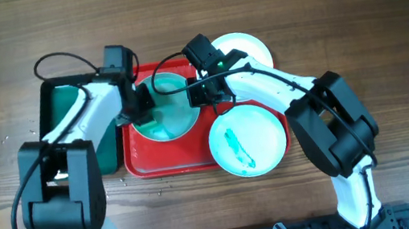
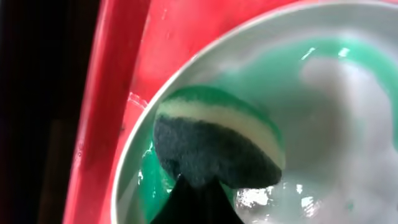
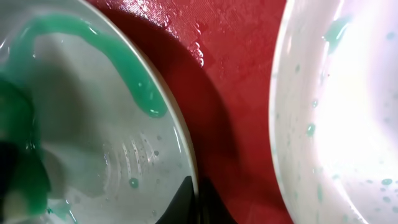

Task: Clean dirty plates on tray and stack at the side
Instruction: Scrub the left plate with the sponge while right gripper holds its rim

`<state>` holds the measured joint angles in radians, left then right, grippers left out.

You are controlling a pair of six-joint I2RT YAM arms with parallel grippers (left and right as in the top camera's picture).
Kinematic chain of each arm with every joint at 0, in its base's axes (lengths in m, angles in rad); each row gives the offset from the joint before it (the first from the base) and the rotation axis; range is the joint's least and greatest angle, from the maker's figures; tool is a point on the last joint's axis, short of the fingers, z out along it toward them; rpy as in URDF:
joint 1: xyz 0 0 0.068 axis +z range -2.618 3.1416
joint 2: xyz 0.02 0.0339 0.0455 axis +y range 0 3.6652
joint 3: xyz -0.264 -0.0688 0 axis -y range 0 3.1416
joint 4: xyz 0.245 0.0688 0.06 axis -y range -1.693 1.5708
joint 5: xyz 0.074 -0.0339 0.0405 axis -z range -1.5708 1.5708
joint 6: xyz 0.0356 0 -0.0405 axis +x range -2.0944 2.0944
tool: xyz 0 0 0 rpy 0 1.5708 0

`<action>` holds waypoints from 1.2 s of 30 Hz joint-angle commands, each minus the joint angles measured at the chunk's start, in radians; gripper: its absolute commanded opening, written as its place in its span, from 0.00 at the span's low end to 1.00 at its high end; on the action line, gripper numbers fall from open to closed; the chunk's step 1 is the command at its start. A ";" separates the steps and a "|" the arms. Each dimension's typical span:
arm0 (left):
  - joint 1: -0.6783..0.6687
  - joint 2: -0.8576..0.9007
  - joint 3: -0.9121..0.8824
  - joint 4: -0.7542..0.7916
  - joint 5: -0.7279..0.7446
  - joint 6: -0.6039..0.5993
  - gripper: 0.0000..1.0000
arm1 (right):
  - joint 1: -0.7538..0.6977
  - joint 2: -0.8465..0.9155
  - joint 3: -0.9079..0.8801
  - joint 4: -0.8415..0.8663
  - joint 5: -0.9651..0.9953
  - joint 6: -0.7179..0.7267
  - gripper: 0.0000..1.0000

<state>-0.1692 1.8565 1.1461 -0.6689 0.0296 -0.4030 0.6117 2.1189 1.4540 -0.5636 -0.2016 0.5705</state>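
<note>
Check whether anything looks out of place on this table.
The round white plate with a teal streak straddles the red plastic tray's front edge, part on the rim, part over the wooden table, so it likely sits tilted.

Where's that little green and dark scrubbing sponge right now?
In the left wrist view, the round green, cream and dark grey sponge sits inside the smeared white plate on the red plastic tray, close to the plate's rim.
</note>
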 commanded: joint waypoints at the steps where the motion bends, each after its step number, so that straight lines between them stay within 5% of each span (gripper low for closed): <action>1: -0.039 -0.010 -0.058 0.130 -0.102 -0.036 0.04 | 0.006 -0.015 0.008 0.003 -0.009 -0.019 0.04; 4: -0.071 -0.010 -0.067 0.196 -0.090 -0.035 0.04 | 0.006 -0.015 0.008 0.003 -0.009 -0.020 0.04; 9: -0.101 -0.011 -0.067 0.153 0.249 0.121 0.04 | 0.006 -0.015 0.008 0.004 -0.018 -0.021 0.04; 18: 0.071 -0.011 -0.067 -0.022 0.252 0.145 0.04 | -0.042 -0.014 -0.056 0.042 -0.237 -0.021 0.04; 21: 0.059 -0.011 -0.067 -0.105 0.641 0.364 0.04 | -0.050 -0.013 -0.056 0.045 -0.237 -0.020 0.04; 24: 0.006 -0.011 -0.067 -0.056 0.653 0.369 0.04 | -0.050 -0.013 -0.056 0.047 -0.237 -0.021 0.04; 26: -0.036 -0.011 -0.067 0.039 0.560 0.281 0.04 | -0.050 -0.013 -0.056 0.047 -0.236 -0.021 0.04; 29: -0.070 -0.011 -0.067 0.118 0.222 0.098 0.04 | -0.050 -0.013 -0.056 0.046 -0.235 -0.022 0.04; 36: -0.034 -0.011 -0.067 0.166 -0.378 -0.048 0.04 | -0.050 -0.013 -0.056 0.045 -0.224 -0.021 0.04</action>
<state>-0.2409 1.8385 1.0840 -0.5034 0.0666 -0.3519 0.5640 2.1185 1.4086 -0.5217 -0.4072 0.5522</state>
